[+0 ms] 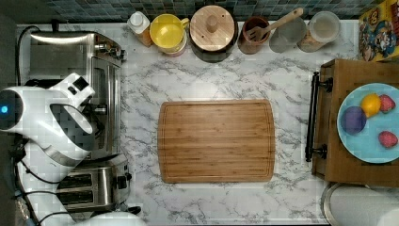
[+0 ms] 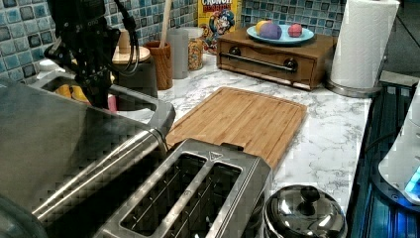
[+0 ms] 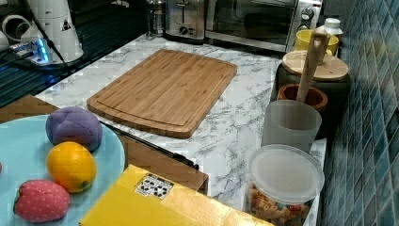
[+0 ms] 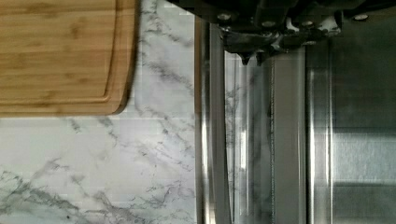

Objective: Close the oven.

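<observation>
White marble tabletop (image 1: 221,202) carries the boxy stainless-steel toaster oven (image 1: 89,70) at one edge; its glass door looks shut. Black gripper (image 4: 252,58), fingers pinched together and empty, hangs over the bar handle (image 4: 212,140).

Stainless toaster oven, door looks shut

The oven (image 1: 75,89) is a big boxy brushed-steel unit sitting at the top view's left edge of the marble worktop (image 1: 216,80), front facing the middle. In the right view its dark glass door (image 3: 251,21) stands upright against the body, with knobs (image 3: 308,14) stacked on the panel beside it. The metal bar handle (image 4: 212,130) runs along the door's top edge, clear in the wrist view. A black cord (image 1: 21,40) loops off the back corner.
</observation>
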